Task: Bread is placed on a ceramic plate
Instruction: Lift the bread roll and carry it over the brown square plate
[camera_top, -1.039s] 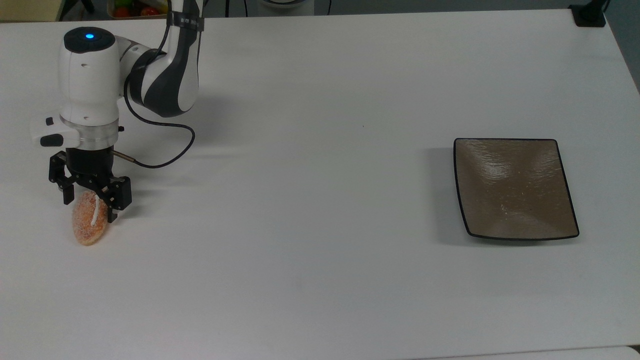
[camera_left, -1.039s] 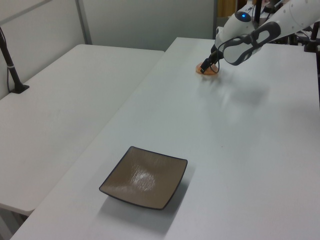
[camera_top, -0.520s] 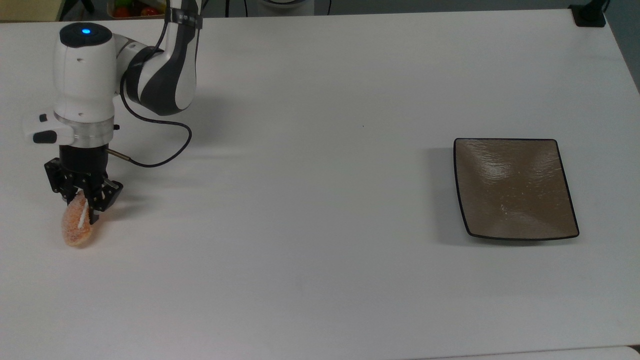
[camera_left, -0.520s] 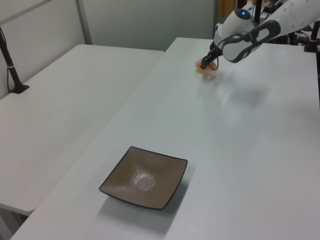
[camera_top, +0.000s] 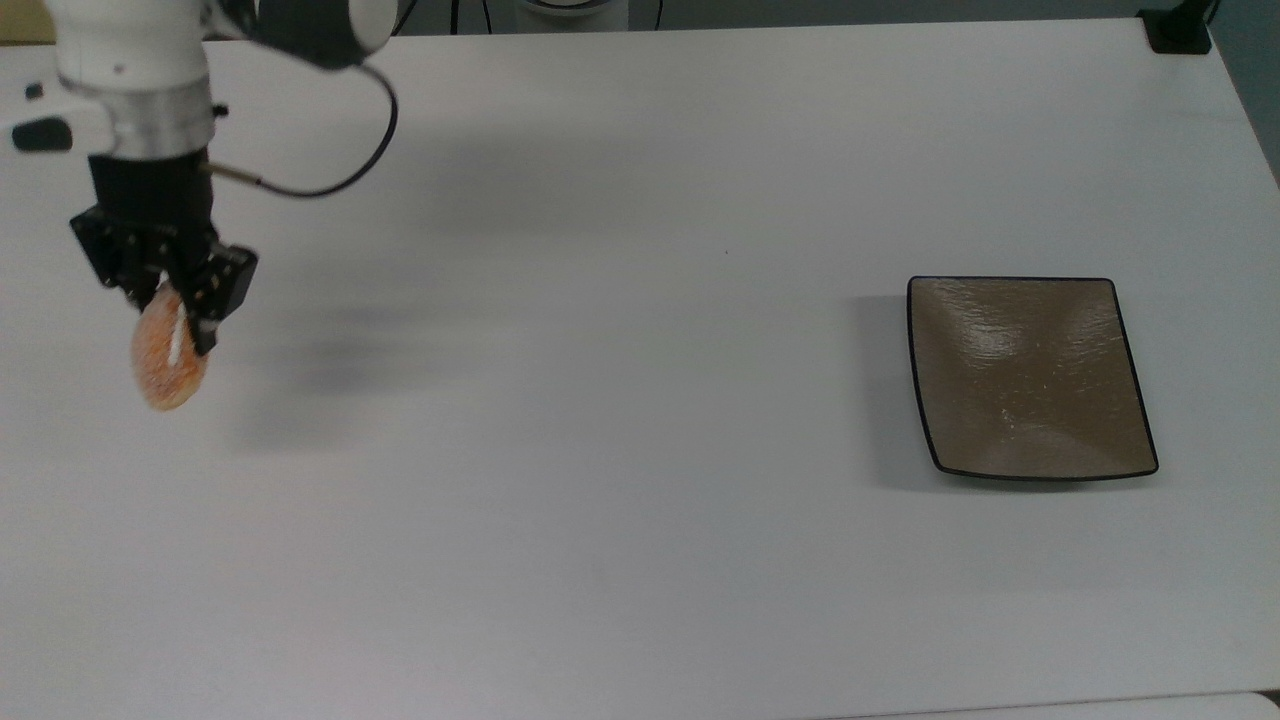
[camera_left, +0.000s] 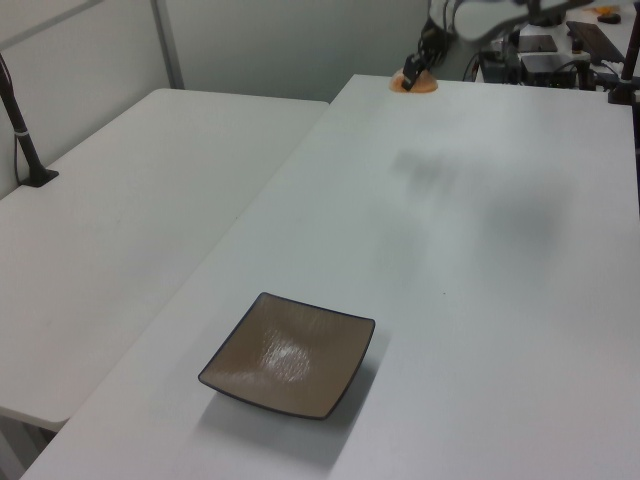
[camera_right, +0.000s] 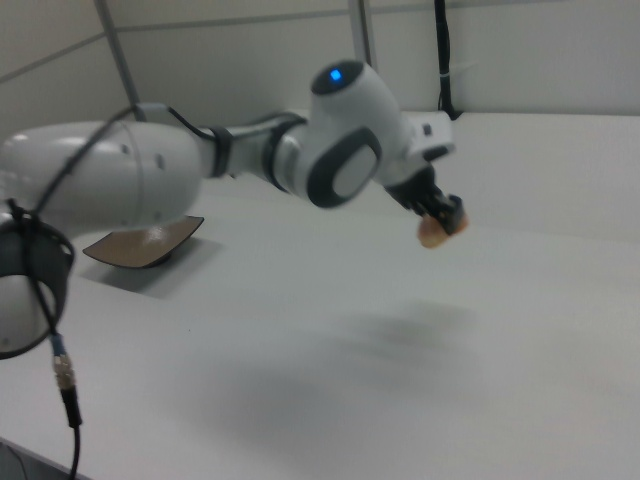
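Observation:
The bread (camera_top: 166, 354), a small orange-tan sugary bun with a white stripe, hangs in the air above the white table at the top view's left. My gripper (camera_top: 170, 315) is shut on its upper part. The same bread (camera_left: 413, 81) shows at the left view's top, and the bread (camera_right: 433, 231) hangs clear of the table in the right view, under the gripper (camera_right: 441, 214). Far off, the square brown ceramic plate (camera_top: 1030, 376) lies bare at the top view's right; the plate (camera_left: 290, 354) is low in the left view, and the plate (camera_right: 145, 242) sits behind my arm in the right view.
A broad white table (camera_top: 620, 450) stretches between bread and plate. A second white table (camera_left: 110, 220) adjoins it at the left view's left. A black clamp (camera_top: 1178, 28) sits on the table's far corner at the top view's upper right.
My gripper closed on the bread and has lifted it off the table; the arm has risen, and its shadow now lies apart from the bread.

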